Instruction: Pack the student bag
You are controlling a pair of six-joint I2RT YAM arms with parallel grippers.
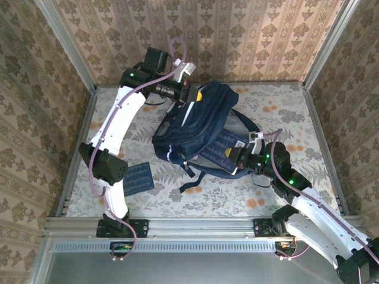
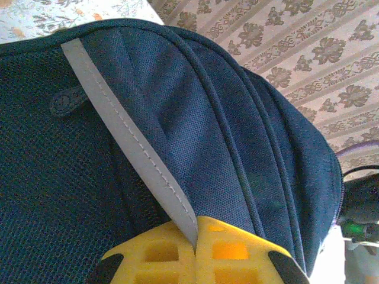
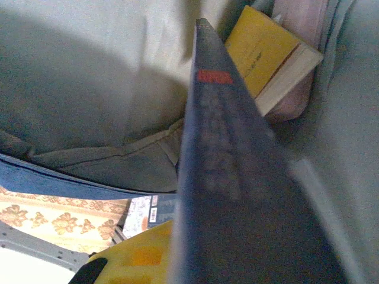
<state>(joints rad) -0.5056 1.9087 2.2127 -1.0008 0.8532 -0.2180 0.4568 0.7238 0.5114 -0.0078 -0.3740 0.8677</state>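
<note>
Navy fabric, probably soft and floppy: student bag (image 1: 195, 127) mid-table, left gripper (image 2: 195, 239) at its far end pinched on the white stripe trim (image 2: 127, 133), a sensible hold; right gripper (image 1: 238, 157) at its near-right opening clamps a stiff navy booklet (image 3: 237, 177).

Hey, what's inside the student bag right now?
Inside the student bag a yellow book shows, with the navy booklet held edge-on by the right tool in front. The booklet hides whatever lies behind and below it.
</note>
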